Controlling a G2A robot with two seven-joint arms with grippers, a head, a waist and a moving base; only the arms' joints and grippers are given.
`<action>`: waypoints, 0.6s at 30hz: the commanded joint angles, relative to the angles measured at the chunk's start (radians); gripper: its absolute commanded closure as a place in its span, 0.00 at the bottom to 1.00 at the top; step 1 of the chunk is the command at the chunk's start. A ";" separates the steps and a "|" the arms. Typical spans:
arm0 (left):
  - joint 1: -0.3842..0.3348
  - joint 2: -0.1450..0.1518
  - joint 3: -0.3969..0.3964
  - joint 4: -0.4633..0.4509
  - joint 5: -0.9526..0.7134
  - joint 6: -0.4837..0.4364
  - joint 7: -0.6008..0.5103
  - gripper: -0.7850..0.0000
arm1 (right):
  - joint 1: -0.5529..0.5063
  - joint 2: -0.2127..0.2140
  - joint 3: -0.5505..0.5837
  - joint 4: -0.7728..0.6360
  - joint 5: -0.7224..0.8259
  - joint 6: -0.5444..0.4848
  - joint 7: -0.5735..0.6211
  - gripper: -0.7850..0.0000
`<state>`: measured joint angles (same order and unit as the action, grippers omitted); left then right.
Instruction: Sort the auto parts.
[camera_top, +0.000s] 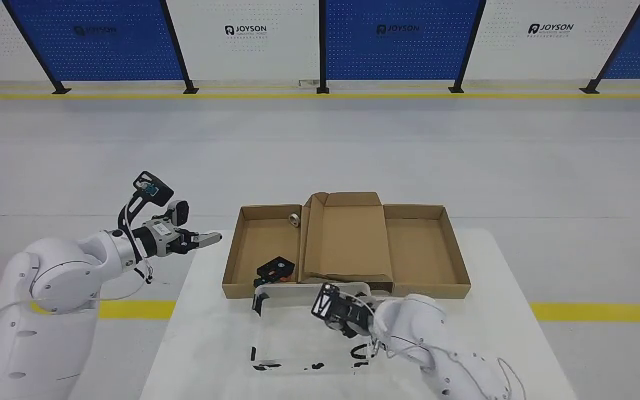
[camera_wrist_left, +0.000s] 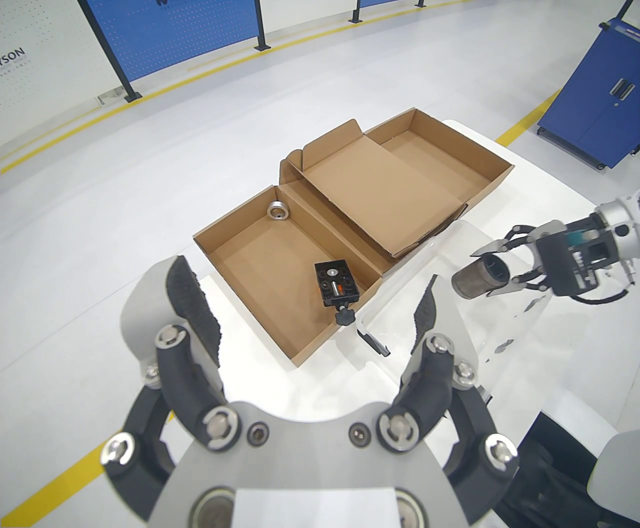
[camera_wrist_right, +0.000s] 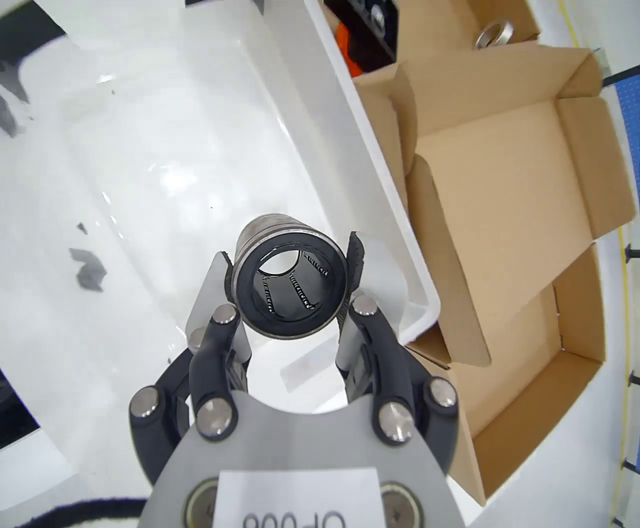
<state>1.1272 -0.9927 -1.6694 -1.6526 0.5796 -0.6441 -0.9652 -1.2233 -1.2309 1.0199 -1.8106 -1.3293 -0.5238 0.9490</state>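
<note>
Holding a bearing (camera_wrist_right: 290, 287) crosswise in my right claw (camera_wrist_right: 291, 265), jaws narrowed on its steel sleeve, one open end towards the wrist camera. In the top view this claw sits at lower middle of the frame, above the clear bin (camera_wrist_right: 372, 150) and just in front of the box (camera_top: 232, 262). My left claw (camera_top: 207, 240) hangs wide and unladen at the left of that frame, left of the box. Box contents noted: a ring (camera_wrist_left: 278, 210) in the far corner of the left compartment and a black block (camera_wrist_left: 337, 285) near its front wall.

Assessment: the step in hand appears to be carrying the bearing from bin to box; which compartment it belongs in I cannot tell.

Recommendations: raise it above the bin rim and the box's front wall before travelling, and steer clear of the raised flap in the middle. A round sleeve may slip or roll, so keep the grip firm, lower close to the cardboard floor, and release only once it rests there.
</note>
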 joint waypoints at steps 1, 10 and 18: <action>0.000 0.000 0.000 0.000 0.000 0.000 0.000 0.00 | -0.066 0.017 0.086 -0.081 -0.004 -0.008 -0.049 1.00; 0.000 0.000 0.000 0.000 0.000 0.000 0.000 0.00 | -0.175 0.057 0.410 -0.096 0.150 -0.004 -0.204 1.00; 0.000 0.000 0.000 0.000 0.000 0.000 0.000 0.00 | 0.099 0.036 0.297 0.281 0.192 0.129 -0.085 1.00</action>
<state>1.1272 -0.9927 -1.6694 -1.6526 0.5796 -0.6441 -0.9652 -1.1690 -1.1912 1.3436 -1.5958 -1.1317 -0.4076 0.8537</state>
